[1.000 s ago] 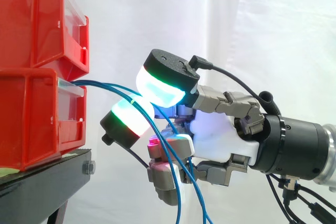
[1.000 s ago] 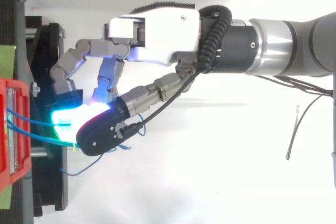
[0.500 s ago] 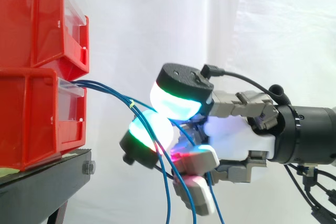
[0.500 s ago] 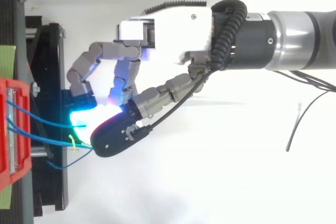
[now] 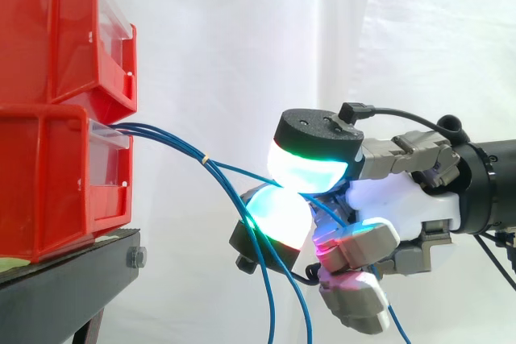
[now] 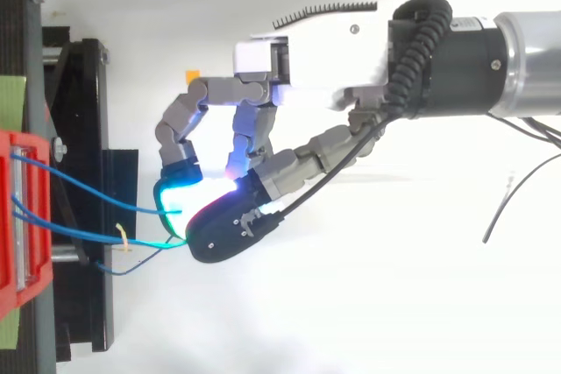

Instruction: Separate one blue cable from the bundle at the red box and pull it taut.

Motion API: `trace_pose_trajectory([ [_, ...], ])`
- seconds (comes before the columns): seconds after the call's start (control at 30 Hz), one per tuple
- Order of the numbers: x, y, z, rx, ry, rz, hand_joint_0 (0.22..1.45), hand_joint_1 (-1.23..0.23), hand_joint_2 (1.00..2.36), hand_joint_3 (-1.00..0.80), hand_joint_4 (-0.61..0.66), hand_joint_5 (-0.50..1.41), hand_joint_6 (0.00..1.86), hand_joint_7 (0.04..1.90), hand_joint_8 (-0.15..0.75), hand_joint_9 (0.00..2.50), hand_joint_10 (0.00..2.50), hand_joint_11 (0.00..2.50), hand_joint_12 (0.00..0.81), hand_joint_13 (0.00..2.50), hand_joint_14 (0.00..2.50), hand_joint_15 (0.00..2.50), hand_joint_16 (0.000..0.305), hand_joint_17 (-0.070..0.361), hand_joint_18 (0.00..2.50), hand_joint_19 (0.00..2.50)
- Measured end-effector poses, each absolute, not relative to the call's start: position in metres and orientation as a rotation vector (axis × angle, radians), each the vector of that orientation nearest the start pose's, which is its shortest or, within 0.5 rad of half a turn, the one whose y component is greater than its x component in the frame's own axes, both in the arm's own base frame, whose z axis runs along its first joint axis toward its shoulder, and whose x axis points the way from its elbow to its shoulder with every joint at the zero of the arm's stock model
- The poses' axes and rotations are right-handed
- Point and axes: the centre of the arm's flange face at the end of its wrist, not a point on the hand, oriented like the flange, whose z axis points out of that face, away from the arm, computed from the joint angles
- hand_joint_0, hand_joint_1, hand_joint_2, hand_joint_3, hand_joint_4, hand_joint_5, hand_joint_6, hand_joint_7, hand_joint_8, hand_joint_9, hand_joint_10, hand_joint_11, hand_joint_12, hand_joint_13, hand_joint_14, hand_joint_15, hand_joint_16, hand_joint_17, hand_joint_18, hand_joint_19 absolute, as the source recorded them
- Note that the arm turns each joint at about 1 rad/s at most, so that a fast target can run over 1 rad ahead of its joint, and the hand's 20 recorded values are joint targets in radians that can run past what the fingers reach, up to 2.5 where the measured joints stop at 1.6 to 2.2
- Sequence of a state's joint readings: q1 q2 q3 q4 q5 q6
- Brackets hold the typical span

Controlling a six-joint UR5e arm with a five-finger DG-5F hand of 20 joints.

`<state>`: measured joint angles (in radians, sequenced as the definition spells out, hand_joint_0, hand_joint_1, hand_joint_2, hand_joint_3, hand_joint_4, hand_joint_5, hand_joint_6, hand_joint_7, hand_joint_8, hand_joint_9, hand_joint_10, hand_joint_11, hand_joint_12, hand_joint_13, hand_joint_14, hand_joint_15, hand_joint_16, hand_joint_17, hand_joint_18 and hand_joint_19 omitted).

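Several thin blue cables come out of the lower red box and bend down to the right, tied by a small yellow band. One blue cable runs nearly straight from the bundle into the hand. The hand is shut on that cable, pinching it between two glowing pads, one above the other. In the top view the hand sits right of the red box, with the blue cables stretching between them. The other cables hang below the hand.
A second red box is stacked on the lower one. Both rest on a black stand at the left. A white curtain hangs behind. The arm enters from the right.
The hand has moved right, away from the red boxes, still pinching one blue cable. That cable now runs straighter from the bundle.
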<state>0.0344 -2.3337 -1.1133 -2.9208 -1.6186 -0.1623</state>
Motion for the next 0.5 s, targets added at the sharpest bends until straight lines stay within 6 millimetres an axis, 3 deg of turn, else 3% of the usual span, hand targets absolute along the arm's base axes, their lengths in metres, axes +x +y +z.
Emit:
trace_pose_trajectory([
  [0.13,0.759,-0.100,0.237,1.130,1.409,1.126,0.66,-0.75,1.02,-0.14,0.04,-0.16,0.92,1.04,0.410,1.38,0.00,1.49,0.404,1.41,0.02,1.32,0.054,0.121,1.14,0.76],
  [0.37,0.751,-0.095,0.212,1.169,1.381,1.174,0.67,-0.76,1.02,-0.14,0.04,-0.15,0.92,1.03,0.386,1.41,0.02,1.60,0.390,1.52,0.00,1.65,0.054,0.121,1.15,0.77],
  [0.5,0.753,-0.093,0.209,1.170,1.335,1.217,0.67,-0.76,1.02,-0.14,0.04,-0.16,0.92,1.04,0.378,1.40,0.16,1.58,0.385,1.49,0.28,1.64,0.054,0.122,1.16,0.81],
])
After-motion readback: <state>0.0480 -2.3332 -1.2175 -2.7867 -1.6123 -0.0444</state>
